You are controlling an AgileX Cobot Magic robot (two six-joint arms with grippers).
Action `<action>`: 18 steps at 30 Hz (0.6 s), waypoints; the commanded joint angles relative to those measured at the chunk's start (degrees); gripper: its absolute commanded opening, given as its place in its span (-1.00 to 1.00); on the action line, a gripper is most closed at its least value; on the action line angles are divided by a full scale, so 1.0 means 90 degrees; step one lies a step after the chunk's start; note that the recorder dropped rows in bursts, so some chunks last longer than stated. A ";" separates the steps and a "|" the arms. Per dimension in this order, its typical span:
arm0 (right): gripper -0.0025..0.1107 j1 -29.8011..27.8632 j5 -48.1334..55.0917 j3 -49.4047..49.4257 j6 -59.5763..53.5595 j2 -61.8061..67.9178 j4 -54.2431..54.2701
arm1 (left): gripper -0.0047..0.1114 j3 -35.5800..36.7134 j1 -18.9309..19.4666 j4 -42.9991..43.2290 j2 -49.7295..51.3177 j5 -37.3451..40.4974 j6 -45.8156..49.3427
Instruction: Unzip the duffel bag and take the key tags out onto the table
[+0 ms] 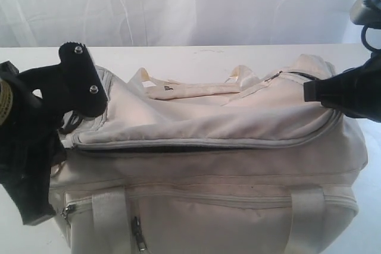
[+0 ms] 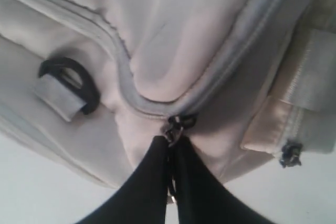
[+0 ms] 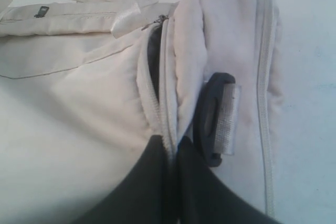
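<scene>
The duffel bag (image 1: 226,194) lies on the surface (image 1: 196,55), its zip partly opened — a dark gap (image 1: 178,148) shows. The zipper pull (image 2: 172,128) is pinched by the left jaws at nine o'clock, the zip edge (image 3: 167,129) by the right jaws at three. Key tags are unseen — removal remains.

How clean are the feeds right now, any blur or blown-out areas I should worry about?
Exterior view: backdrop washed out, duffel bag evenly lit, left arm a dark blur. Left wrist view: soft overall, zipper pull readable. Right wrist view: sharpest, strap ring crisp, table slightly overexposed.
</scene>
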 commanded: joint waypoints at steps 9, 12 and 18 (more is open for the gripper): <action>0.01 0.0012 0.0217 -0.0197 -0.3138 -0.0882 0.1785 | -0.92 0.0054 0.0565 -0.1798 -0.0372 0.0433 0.2574; 0.01 0.0012 0.0505 -0.0221 -0.4258 -0.1234 0.2598 | -0.92 0.0054 0.0565 -0.1798 -0.0421 0.0286 0.2607; 0.01 0.0526 0.1278 -0.0193 -0.6883 -0.1297 0.4126 | -0.92 0.0054 0.0565 -0.1942 -0.0421 0.0179 0.2655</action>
